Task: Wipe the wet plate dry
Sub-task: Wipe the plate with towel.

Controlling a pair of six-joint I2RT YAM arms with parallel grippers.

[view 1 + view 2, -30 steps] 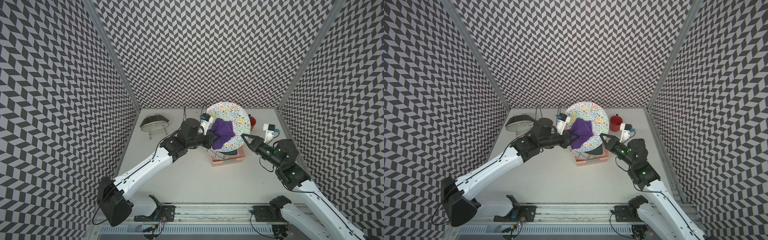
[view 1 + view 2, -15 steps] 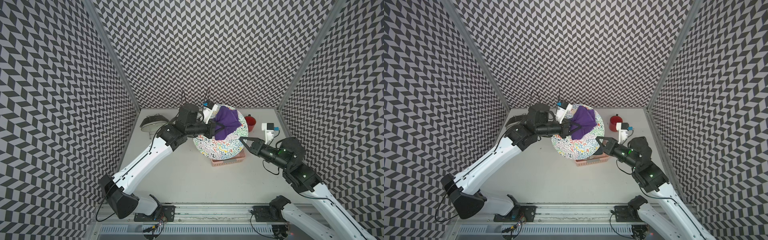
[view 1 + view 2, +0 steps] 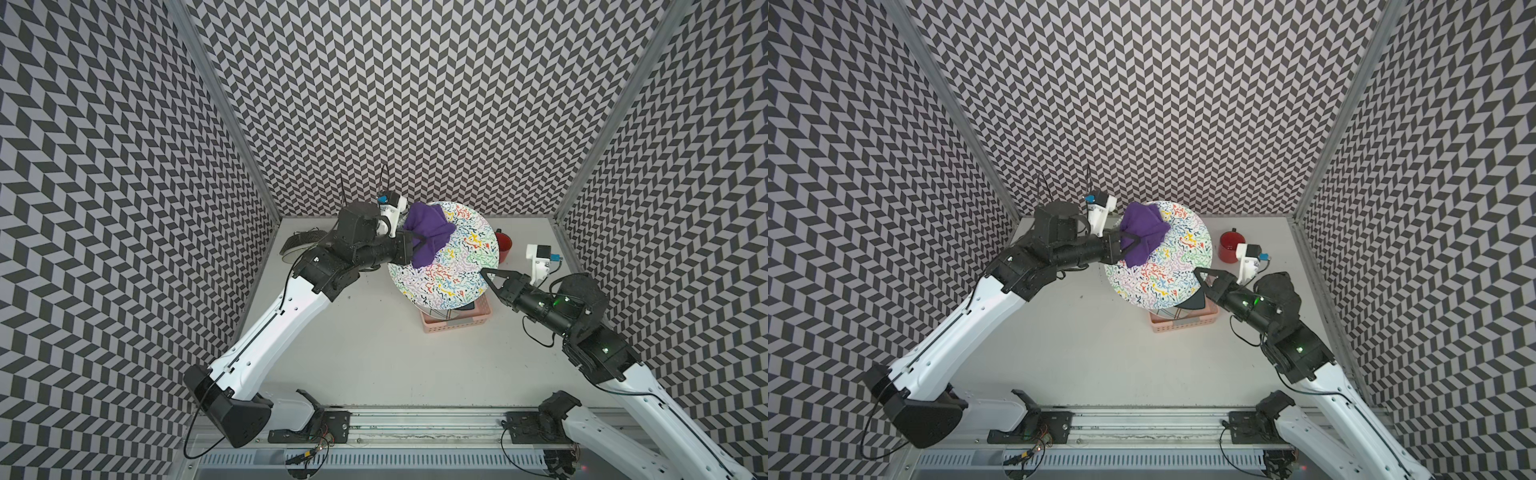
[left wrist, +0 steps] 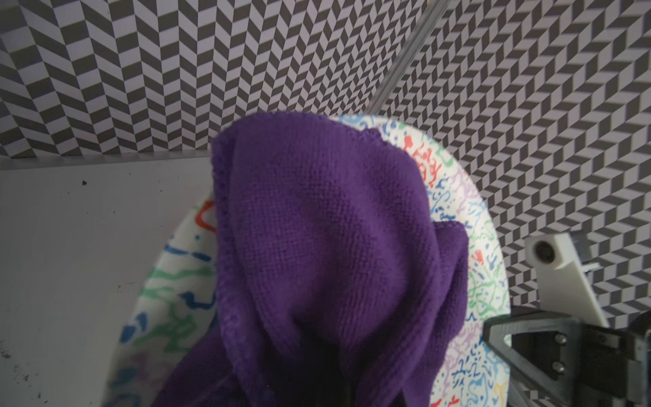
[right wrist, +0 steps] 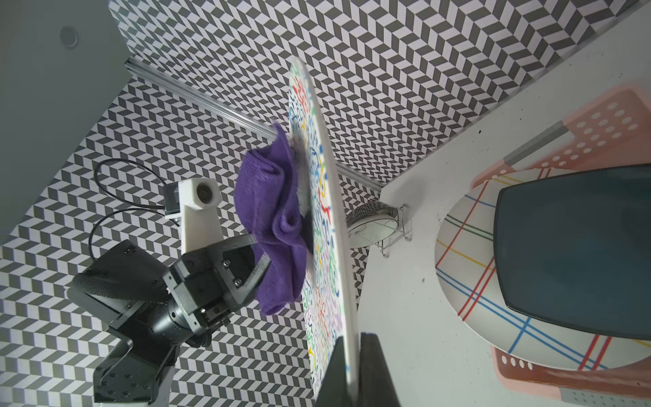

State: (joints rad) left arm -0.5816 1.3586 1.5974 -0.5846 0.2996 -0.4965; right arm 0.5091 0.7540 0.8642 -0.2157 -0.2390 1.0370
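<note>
Here, pink basket (image 3: pixel 456 323) holding a striped plate (image 5: pixel 468 282) under a dark dish (image 5: pixel 577 253), right gripper (image 5: pixel 354 356) clamped on squiggle-patterned plate (image 3: pixel 453 266) rim, left gripper (image 5: pixel 259 252) pinching purple cloth (image 3: pixel 428 232) against its face, bare table (image 3: pixel 395 357) in front.

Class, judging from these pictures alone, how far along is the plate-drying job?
Done: the right gripper has the plate lifted by its rim above the pink basket. In hand: the left gripper, shut on the purple cloth, presses it against the plate's patterned face. Left: most of that face lies uncovered; wetness cannot be judged.
</note>
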